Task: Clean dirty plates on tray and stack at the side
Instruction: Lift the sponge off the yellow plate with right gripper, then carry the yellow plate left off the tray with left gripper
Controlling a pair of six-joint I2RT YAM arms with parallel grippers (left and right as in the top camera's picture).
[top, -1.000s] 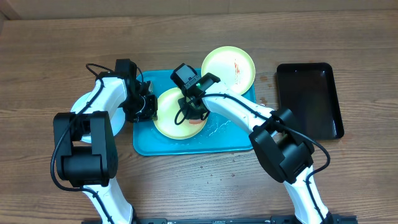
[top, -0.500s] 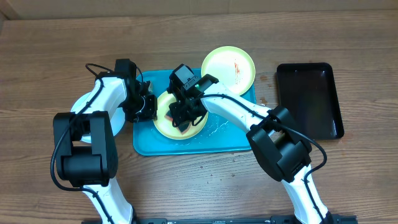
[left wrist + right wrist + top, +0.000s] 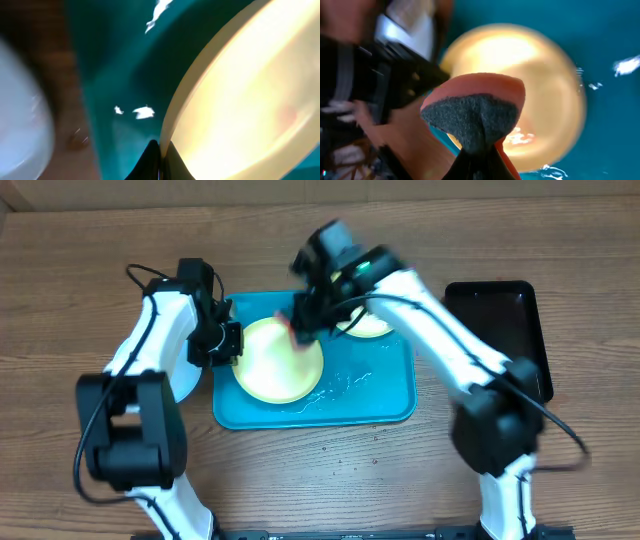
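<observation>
Wood table (image 3: 100,240), tray (image 3: 372,396) — left hand (image 3: 160,152) pinching plate (image 3: 275,365), right hand (image 3: 479,156) (blurred) gripping sponge (image 3: 472,112).

We saw the left arm (image 3: 150,345), left of the tray (image 3: 390,405), and the right arm (image 3: 440,330), right of it: white rounded shells, bulky black joints, thin black looping cables, black fingers (image 3: 145,169).
</observation>
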